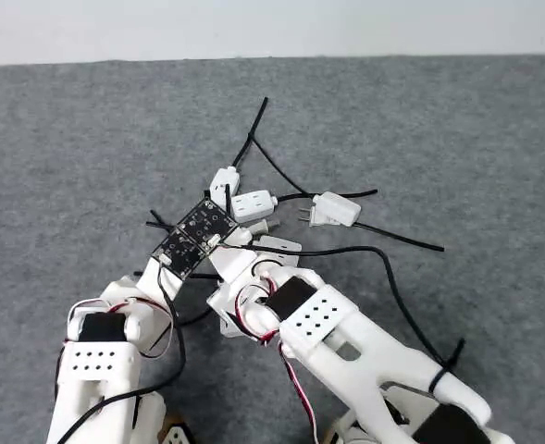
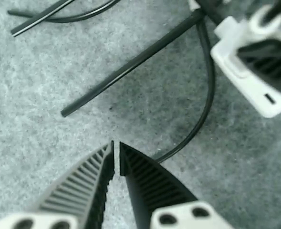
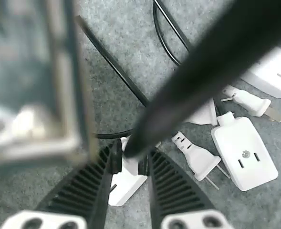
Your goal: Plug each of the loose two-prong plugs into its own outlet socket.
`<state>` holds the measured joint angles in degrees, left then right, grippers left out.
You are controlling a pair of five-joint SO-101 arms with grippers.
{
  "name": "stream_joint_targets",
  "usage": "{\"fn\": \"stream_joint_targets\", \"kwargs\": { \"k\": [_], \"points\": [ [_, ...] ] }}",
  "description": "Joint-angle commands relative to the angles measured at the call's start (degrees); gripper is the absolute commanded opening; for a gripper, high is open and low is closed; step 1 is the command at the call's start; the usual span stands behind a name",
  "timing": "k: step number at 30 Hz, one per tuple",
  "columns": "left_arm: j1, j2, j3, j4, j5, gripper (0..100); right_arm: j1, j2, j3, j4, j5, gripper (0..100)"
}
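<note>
- Left wrist view: left gripper (image 2: 116, 145), lower centre, jaws pressed together.
- Right wrist view: right gripper (image 3: 133, 152), lower centre, jaws nearly shut above a white socket (image 3: 126, 183); a plug (image 3: 197, 160) lies just right.

arms (image 1: 346, 342) 2 | outlet sockets (image 3: 245, 152) at least 2 | two-prong plugs (image 3: 200, 160) at least 3

The outlet socket (image 2: 247, 83) is smooth white plastic, the cable (image 2: 130, 64) matt black, the grey carpet (image 1: 476, 129) rough.

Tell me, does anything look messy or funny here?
Yes. The thin black cables lie tangled across each other on the grey mat, and one crosses close over the right gripper, which is nearly shut above a white socket block.
</note>
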<state>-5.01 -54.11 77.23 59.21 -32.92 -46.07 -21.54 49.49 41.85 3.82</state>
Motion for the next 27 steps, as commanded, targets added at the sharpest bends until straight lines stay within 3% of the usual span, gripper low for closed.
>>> {"fn": "stream_joint_targets", "kwargs": {
  "k": [1, 13, 20, 27],
  "points": [
    [-0.8, -1.1, -0.5, -1.0, 0.7, 2, -1.1, 2.2, 1.0, 2.5, 0.8, 0.8],
    [-0.8, -1.1, -0.5, -1.0, 0.7, 2, -0.7, -6.3, -0.4, 4.0, 2.4, 0.8],
    [-0.8, -1.1, -0.5, -1.1, 0.7, 2, -0.7, -13.9, -6.4, 13.4, 2.5, 0.8],
    [-0.8, -1.1, -0.5, -1.1, 0.7, 2, -0.3, -14.2, -6.6, 14.2, 4.7, 0.8]
  ]
}}
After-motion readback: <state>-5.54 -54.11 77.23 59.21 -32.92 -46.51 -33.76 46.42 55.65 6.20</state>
